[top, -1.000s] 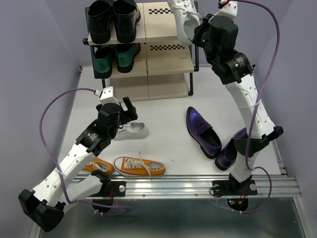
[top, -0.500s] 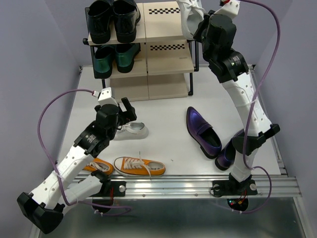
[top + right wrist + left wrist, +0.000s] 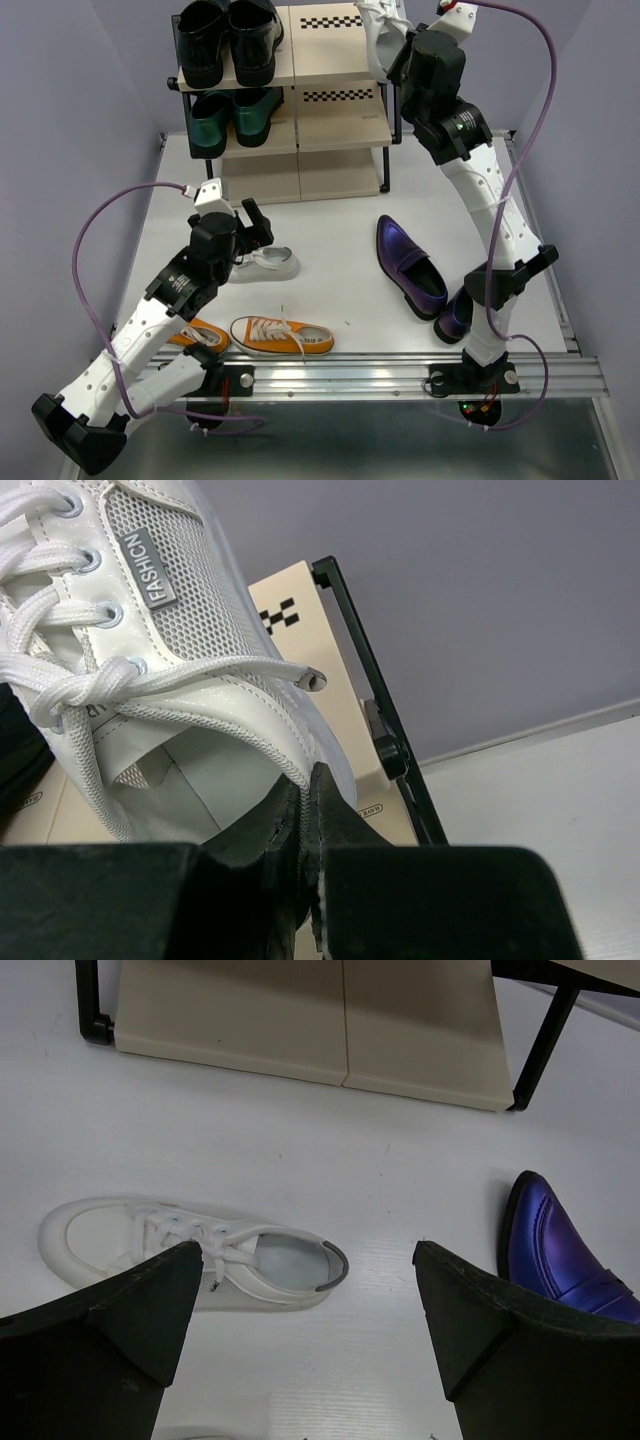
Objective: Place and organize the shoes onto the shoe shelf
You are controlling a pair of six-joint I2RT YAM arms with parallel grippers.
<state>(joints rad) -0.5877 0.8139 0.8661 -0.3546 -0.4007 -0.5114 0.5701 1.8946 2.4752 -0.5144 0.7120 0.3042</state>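
2 white sneakers (image 3: 378,30) (image 3: 268,262) are counted: 1 pinched at its collar by R gripper (image 3: 308,805) at shelf (image 3: 330,130) top tier, 1 lying below wide-spread L gripper (image 3: 305,1255); 2 purple loafers (image 3: 410,265) (image 3: 460,312), 2 orange sneakers (image 3: 283,335) (image 3: 197,334) (all on table (image 3: 340,230)).

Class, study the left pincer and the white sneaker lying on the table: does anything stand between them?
Nothing visible does. The left pincer hangs open above the white sneaker, and its wrist view shows only bare table around the shoe. The purple loafer lies off to the right, apart from it.
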